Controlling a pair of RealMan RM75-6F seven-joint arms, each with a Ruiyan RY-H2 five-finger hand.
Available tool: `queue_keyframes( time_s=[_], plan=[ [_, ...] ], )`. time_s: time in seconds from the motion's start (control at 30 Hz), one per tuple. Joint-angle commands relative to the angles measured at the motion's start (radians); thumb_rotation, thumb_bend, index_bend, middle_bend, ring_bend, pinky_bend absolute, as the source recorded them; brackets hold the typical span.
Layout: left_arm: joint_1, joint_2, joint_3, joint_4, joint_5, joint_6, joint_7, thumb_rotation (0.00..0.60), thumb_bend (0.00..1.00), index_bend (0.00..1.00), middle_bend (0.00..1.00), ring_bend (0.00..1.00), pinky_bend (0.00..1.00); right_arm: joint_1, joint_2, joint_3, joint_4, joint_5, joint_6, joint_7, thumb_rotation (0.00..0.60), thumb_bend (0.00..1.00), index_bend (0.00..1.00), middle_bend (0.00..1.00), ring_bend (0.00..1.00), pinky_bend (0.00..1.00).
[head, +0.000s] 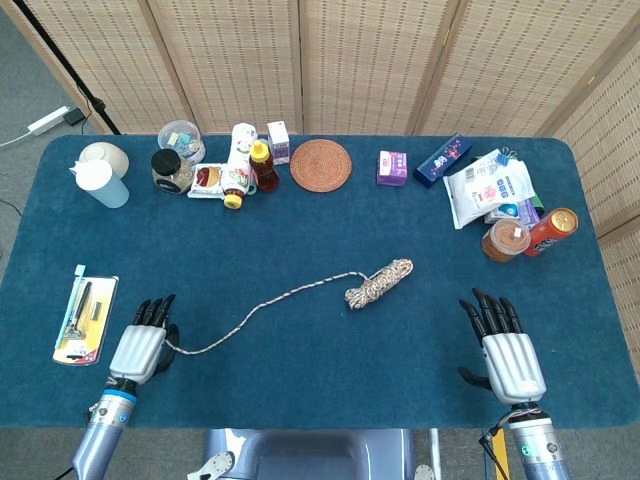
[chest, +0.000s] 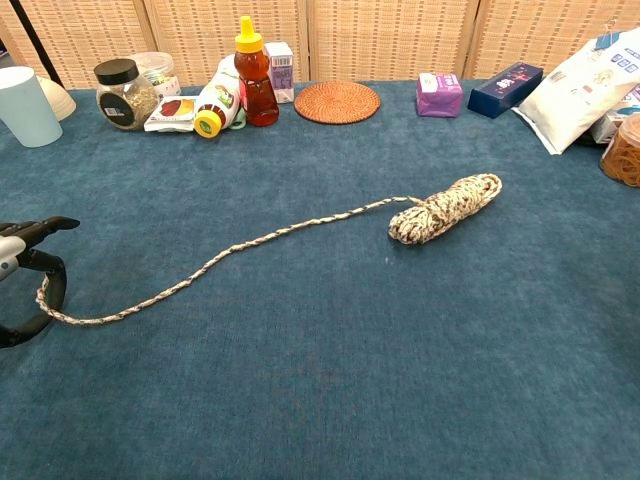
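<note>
The rope (head: 300, 292) lies across the middle of the blue table (head: 320, 390), its long axis slanting from a bundled coil (head: 379, 282) at the upper right down to a loose tail at the lower left. That tail end runs in under the left hand (head: 140, 348), and in the chest view its tip sits between the dark fingers (chest: 48, 290), which curl around it and look to pinch it. The coil lies well apart from both hands, up and to the right of the left one. The right hand (head: 505, 352) hovers flat above the table with fingers spread, holding nothing, near the coil yet clear of the rope
</note>
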Motion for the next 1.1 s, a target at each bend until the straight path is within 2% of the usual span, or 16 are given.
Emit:
queue_keyframes(
  time_s=[0.03,0.83,1.03,1.1],
  plan=[
    [-0.001,-0.001,-0.001,-0.001,-0.002,0.000,0.003,0.600,0.41,0.57,0.00,0.00,0.00,0.000,0.000,0.000,0.000,0.000,0.001,0.000,0.600,0.00,0.10,0.00,0.00,0.00],
    [-0.007,0.032,-0.023,-0.036,-0.011,0.013,-0.018,0.600,0.45,0.65,0.00,0.00,0.00,0.009,-0.010,0.001,0.011,0.018,-0.020,-0.003,0.600,0.00,0.10,0.00,0.00,0.00],
    [-0.022,0.079,-0.039,-0.086,0.006,0.028,0.004,0.600,0.45,0.65,0.00,0.00,0.00,0.037,-0.046,0.023,0.051,0.038,-0.050,-0.028,0.600,0.00,0.05,0.00,0.00,0.00],
    [-0.029,0.107,-0.050,-0.115,0.014,0.037,0.016,0.600,0.45,0.65,0.00,0.00,0.00,0.074,-0.054,0.043,0.067,0.040,-0.092,-0.028,0.600,0.00,0.02,0.00,0.00,0.00]
  ],
)
